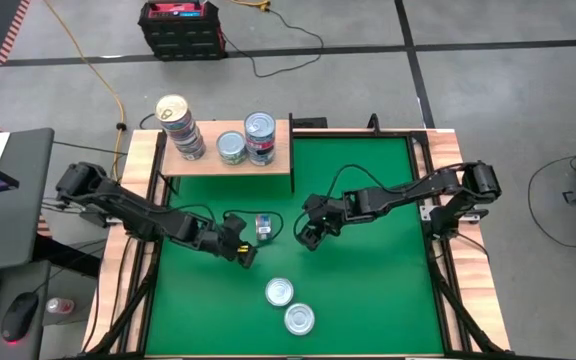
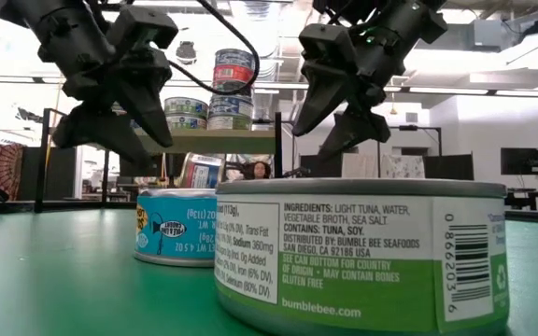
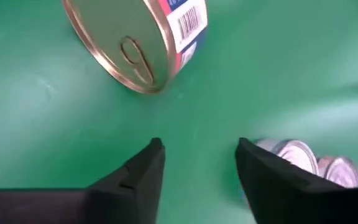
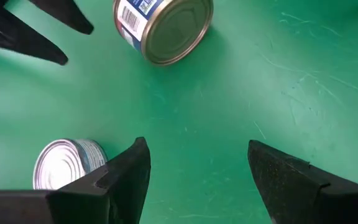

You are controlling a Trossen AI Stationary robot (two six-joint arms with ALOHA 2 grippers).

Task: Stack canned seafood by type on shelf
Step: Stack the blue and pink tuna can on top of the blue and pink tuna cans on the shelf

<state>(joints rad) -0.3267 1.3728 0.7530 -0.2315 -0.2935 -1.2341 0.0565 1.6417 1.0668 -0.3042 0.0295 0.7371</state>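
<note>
A tin with a gold lid and a blue and white label lies on its side wall on the green mat, between both grippers; it also shows in the left wrist view and the right wrist view. My left gripper hovers open just left of it and nearer to me. My right gripper hovers open to its right. Two silver-lidded tins stand upright on the mat near the front. The light-wood shelf at the far edge carries a tall stack, a stack of two tins and a short stack.
The green mat has open room on its right half. The table's raised wooden rim borders it on both sides. Cables and a black and red box lie on the floor beyond the table. A desk with a mouse sits at left.
</note>
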